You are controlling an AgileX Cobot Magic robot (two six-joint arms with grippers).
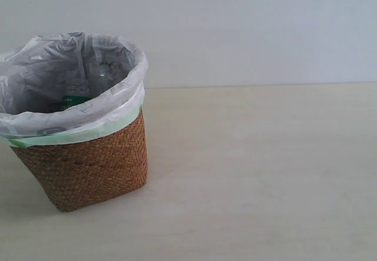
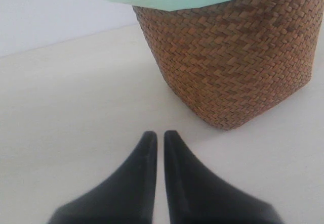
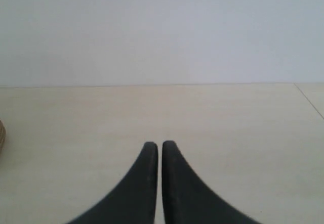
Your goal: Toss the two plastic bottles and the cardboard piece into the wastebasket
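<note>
The woven wastebasket (image 1: 88,164) stands at the left of the exterior view, lined with a white bag with a pale green edge. Inside it a clear plastic bottle (image 1: 105,71) and a bit of green label (image 1: 73,101) show. The second bottle and the cardboard piece are hidden. In the left wrist view my left gripper (image 2: 160,135) is shut and empty, low over the table a short way from the wastebasket (image 2: 233,62). My right gripper (image 3: 160,145) is also shut and empty over bare table; only a sliver of the wastebasket (image 3: 1,138) shows at that view's edge. Neither gripper appears in the exterior view.
A pale wooden table (image 1: 265,172) runs to a plain white wall (image 1: 253,25) behind. A seam in the table (image 3: 310,100) shows in the right wrist view.
</note>
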